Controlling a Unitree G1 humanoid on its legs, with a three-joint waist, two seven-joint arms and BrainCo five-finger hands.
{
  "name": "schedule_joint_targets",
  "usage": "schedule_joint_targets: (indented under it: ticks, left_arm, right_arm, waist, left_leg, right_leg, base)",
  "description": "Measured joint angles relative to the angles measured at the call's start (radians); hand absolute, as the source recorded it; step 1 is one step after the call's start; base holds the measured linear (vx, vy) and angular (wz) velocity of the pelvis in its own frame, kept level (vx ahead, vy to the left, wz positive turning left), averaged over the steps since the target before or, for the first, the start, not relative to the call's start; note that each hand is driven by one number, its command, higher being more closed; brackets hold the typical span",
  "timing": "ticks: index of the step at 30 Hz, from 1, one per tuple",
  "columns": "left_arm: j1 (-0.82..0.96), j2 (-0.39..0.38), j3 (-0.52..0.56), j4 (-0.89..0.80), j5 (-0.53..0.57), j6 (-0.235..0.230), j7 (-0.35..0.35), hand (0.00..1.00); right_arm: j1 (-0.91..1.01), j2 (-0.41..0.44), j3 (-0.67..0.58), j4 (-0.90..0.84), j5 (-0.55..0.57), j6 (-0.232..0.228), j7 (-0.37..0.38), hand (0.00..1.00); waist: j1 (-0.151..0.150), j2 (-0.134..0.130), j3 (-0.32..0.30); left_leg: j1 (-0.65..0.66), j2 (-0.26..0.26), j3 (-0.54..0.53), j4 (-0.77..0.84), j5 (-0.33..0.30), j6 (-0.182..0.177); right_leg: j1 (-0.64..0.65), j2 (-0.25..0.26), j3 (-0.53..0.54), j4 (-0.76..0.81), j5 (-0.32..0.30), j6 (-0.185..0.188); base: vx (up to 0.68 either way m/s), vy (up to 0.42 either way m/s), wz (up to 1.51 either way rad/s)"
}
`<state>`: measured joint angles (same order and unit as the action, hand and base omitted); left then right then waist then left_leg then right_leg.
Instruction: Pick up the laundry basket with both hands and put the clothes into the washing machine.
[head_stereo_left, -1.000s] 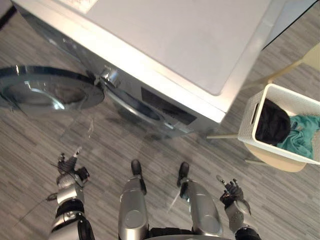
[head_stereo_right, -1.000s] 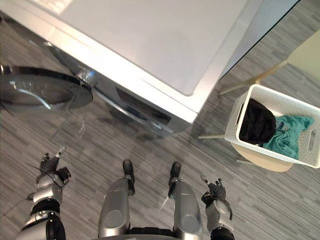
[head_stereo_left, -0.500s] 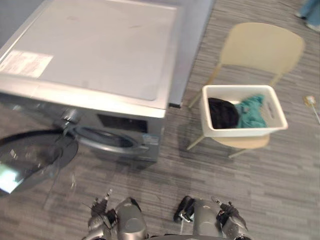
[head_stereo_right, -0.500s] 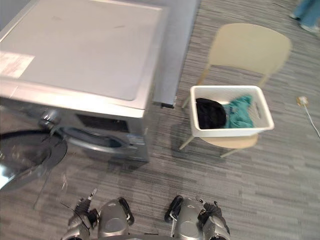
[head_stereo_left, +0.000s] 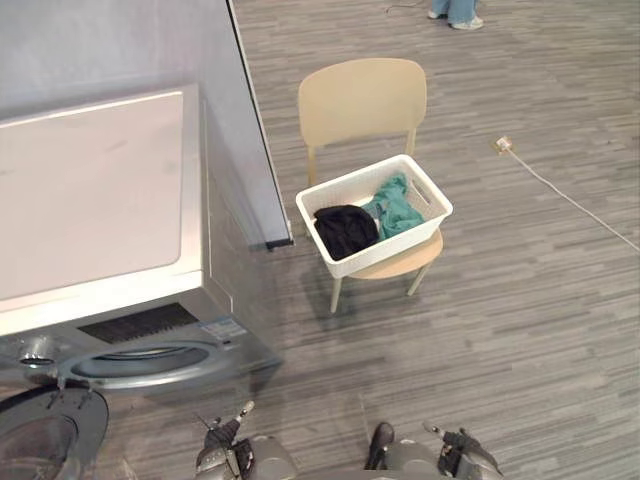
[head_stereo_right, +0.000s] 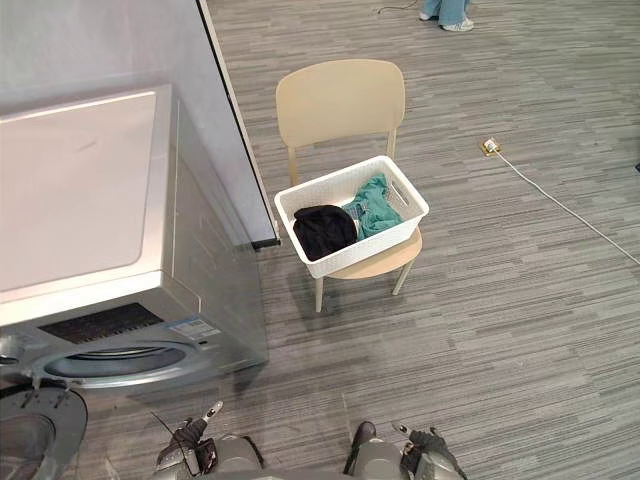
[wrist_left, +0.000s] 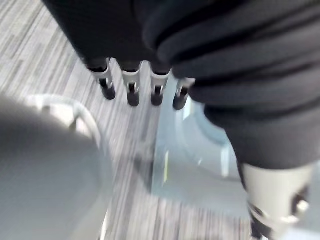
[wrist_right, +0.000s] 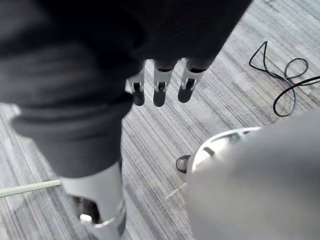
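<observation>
A white laundry basket (head_stereo_left: 388, 249) stands on the seat of a beige chair (head_stereo_left: 362, 95), right of the washing machine (head_stereo_left: 90, 200). Inside it lie a black garment (head_stereo_left: 345, 230) and a teal garment (head_stereo_left: 398, 208). The machine's round door (head_stereo_left: 45, 440) hangs open at the lower left, with the drum opening (head_stereo_left: 140, 362) beside it. My left hand (head_stereo_left: 222, 450) and right hand (head_stereo_left: 465, 455) sit low at the near edge, far from the basket, holding nothing. Relaxed fingers (wrist_left: 132, 90) of the left hand point down at the floor, as do the right hand's fingers (wrist_right: 160, 90).
A grey partition (head_stereo_left: 245, 110) rises between the machine and the chair. A white cable with a plug (head_stereo_left: 505, 145) runs across the wood-look floor to the right. A person's shoes (head_stereo_left: 455, 15) show at the far edge. Open floor lies between me and the chair.
The whole picture has swung to the right, so the camera moved: the chair and basket now sit mid-view and the machine at the left. Both hands stay low and hold nothing.
</observation>
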<state>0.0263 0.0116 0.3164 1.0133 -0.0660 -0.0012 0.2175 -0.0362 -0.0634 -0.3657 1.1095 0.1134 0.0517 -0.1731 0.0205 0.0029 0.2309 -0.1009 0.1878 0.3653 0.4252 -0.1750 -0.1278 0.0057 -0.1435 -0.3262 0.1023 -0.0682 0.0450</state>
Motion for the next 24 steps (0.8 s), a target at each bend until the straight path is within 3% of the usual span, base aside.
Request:
schedule_joint_targets:
  ticks: [1, 2, 3, 5, 6, 7, 8, 9, 12, 15, 18, 19, 21, 22, 23, 24]
  left_arm:
    - [0.008, -0.001, -0.008, 0.0, 0.0, -0.006, 0.0, 0.0]
    - [0.018, 0.001, -0.011, 0.006, 0.001, -0.007, -0.001, 0.0]
    - [0.012, 0.004, -0.01, 0.012, 0.0, -0.007, -0.001, 0.0]
    - [0.008, 0.007, 0.002, 0.009, -0.001, -0.009, -0.01, 0.0]
    - [0.007, 0.009, 0.004, 0.009, -0.001, -0.009, -0.014, 0.0]
    - [0.005, 0.014, 0.005, 0.011, 0.002, -0.005, -0.025, 0.0]
    - [0.005, 0.021, 0.005, 0.014, 0.01, -0.005, -0.035, 0.0]
    - [0.005, 0.026, 0.004, 0.016, 0.012, -0.005, -0.041, 0.0]
    - [0.004, 0.041, -0.001, 0.016, 0.02, -0.005, -0.042, 0.0]
    - [-0.004, 0.053, -0.002, 0.015, 0.023, -0.003, -0.04, 0.0]
    - [0.001, 0.06, -0.001, 0.015, 0.039, -0.002, -0.034, 0.0]
    - [0.012, 0.069, -0.001, 0.015, 0.039, -0.002, -0.027, 0.0]
    - [0.04, 0.083, 0.006, 0.014, 0.037, -0.003, -0.016, 0.0]
    - [0.067, 0.101, 0.019, 0.015, 0.038, -0.004, -0.015, 0.0]
    - [0.088, 0.08, 0.049, 0.016, 0.037, -0.006, -0.013, 0.0]
    - [0.09, 0.065, 0.05, 0.017, 0.034, -0.006, -0.013, 0.0]
  right_arm:
    - [-0.012, -0.008, 0.0, 0.009, 0.0, 0.0, 0.0, 0.0]
    - [-0.018, -0.008, -0.001, 0.01, 0.001, -0.002, 0.0, 0.0]
    - [-0.019, 0.003, 0.0, 0.011, 0.001, -0.003, 0.001, 0.0]
    - [-0.017, 0.026, -0.026, 0.013, 0.001, -0.001, 0.001, 0.0]
    - [-0.017, 0.027, -0.032, 0.013, 0.001, -0.001, 0.001, 0.0]
    - [-0.016, 0.03, -0.042, 0.003, -0.003, 0.0, 0.001, 0.0]
    - [-0.018, 0.04, -0.039, -0.012, -0.003, -0.001, 0.001, 0.0]
    - [-0.015, 0.043, -0.036, -0.028, -0.003, -0.002, 0.003, 0.0]
    - [-0.002, 0.049, -0.013, -0.059, -0.001, -0.002, 0.001, 0.0]
    - [-0.017, 0.056, 0.01, -0.125, 0.016, -0.003, 0.001, 0.0]
    - [-0.017, 0.055, 0.016, -0.248, 0.045, -0.005, 0.002, 0.0]
    - [-0.018, 0.054, 0.027, -0.309, 0.049, -0.005, 0.002, 0.0]
    - [-0.021, 0.054, 0.052, -0.397, 0.055, -0.009, 0.002, 0.0]
    - [-0.015, 0.053, 0.085, -0.446, 0.055, -0.014, 0.003, 0.0]
    - [-0.028, 0.021, 0.131, -0.484, 0.056, -0.035, 0.009, 0.0]
    - [-0.043, 0.006, 0.145, -0.503, 0.057, -0.043, 0.015, 0.0]
  waist:
    - [0.002, 0.008, 0.002]
    - [0.012, 0.016, -0.004]
    - [0.021, 0.012, -0.006]
    - [0.026, -0.012, -0.01]
    - [0.026, -0.013, -0.008]
    - [0.025, -0.008, -0.001]
    - [0.022, -0.008, 0.001]
    - [0.022, -0.008, 0.001]
    - [0.014, -0.005, 0.003]
    - [0.016, -0.009, 0.0]
    - [0.017, 0.004, 0.006]
    - [0.016, -0.011, -0.002]
    - [0.018, -0.038, -0.017]
    - [0.017, -0.07, -0.035]
    - [0.019, -0.03, -0.055]
    - [0.019, -0.002, -0.054]
  left_leg:
    - [0.009, -0.08, -0.065, -0.068, -0.012, 0.022]
    - [0.064, -0.118, -0.113, -0.155, -0.053, 0.065]
    - [0.075, -0.137, -0.112, -0.181, -0.062, 0.059]
    - [0.056, -0.131, -0.042, -0.156, -0.093, 0.112]
    - [0.056, -0.128, -0.032, -0.147, -0.094, 0.115]
    - [0.065, -0.112, 0.011, -0.117, -0.11, 0.143]
    - [0.073, -0.097, 0.05, -0.096, -0.115, 0.151]
    - [0.074, -0.089, 0.057, -0.085, -0.115, 0.151]
    - [0.096, -0.065, 0.062, -0.056, -0.115, 0.151]
    - [0.081, -0.034, 0.042, -0.028, -0.114, 0.151]
    - [0.08, 0.013, 0.017, -0.003, -0.097, 0.119]
    - [0.084, 0.03, 0.016, 0.003, -0.085, 0.097]
    - [0.11, 0.045, 0.017, -0.003, -0.07, 0.039]
    - [0.137, 0.048, 0.015, -0.015, -0.077, -0.008]
    - [0.147, 0.128, -0.001, -0.013, -0.093, -0.056]
    - [0.143, 0.167, -0.013, -0.005, -0.088, -0.073]
  right_leg:
    - [-0.002, -0.001, 0.033, -0.002, 0.008, 0.011]
    - [-0.021, 0.017, 0.083, -0.008, 0.019, 0.028]
    - [-0.023, 0.02, 0.109, -0.022, 0.029, 0.032]
    - [-0.035, 0.025, 0.165, -0.066, 0.075, 0.032]
    - [-0.041, 0.024, 0.172, -0.054, 0.073, 0.029]
    - [-0.098, 0.021, 0.182, 0.065, 0.041, 0.013]
    - [-0.156, 0.016, 0.181, 0.189, 0.021, 0.043]
    - [-0.178, 0.009, 0.165, 0.243, 0.016, 0.058]
    - [-0.18, -0.045, -0.012, 0.35, -0.008, 0.002]
    - [-0.187, -0.101, -0.028, 0.351, -0.032, 0.001]
    - [-0.201, -0.17, 0.017, 0.346, -0.048, 0.034]
    - [-0.215, -0.195, 0.036, 0.327, -0.038, 0.05]
    - [-0.221, -0.219, 0.04, 0.263, 0.053, 0.058]
    - [-0.219, -0.217, 0.044, 0.241, 0.121, 0.082]
    - [-0.207, -0.144, 0.057, 0.237, 0.013, 0.121]
    - [-0.215, -0.101, 0.051, 0.246, 0.002, 0.103]
  base:
    - [-0.03, 0.218, -1.16]
    - [-0.02, 0.206, -1.05]
    - [-0.01, 0.178, -1.03]
    - [0.05, 0.158, -0.81]
    - [0.08, 0.189, -0.86]
    - [0.06, 0.157, -0.84]
    - [0.06, 0.149, -0.87]
    - [0.07, 0.107, -0.5]
    - [0.1, 0.014, -0.12]
    - [0.1, -0.153, 0.06]
    - [0.08, -0.275, 0.05]
    - [0.09, -0.406, -0.16]
    - [0.12, -0.472, -0.26]
    - [0.22, -0.69, -0.59]
    - [0.22, -0.679, -0.67]
    - [0.17, -0.532, -0.6]
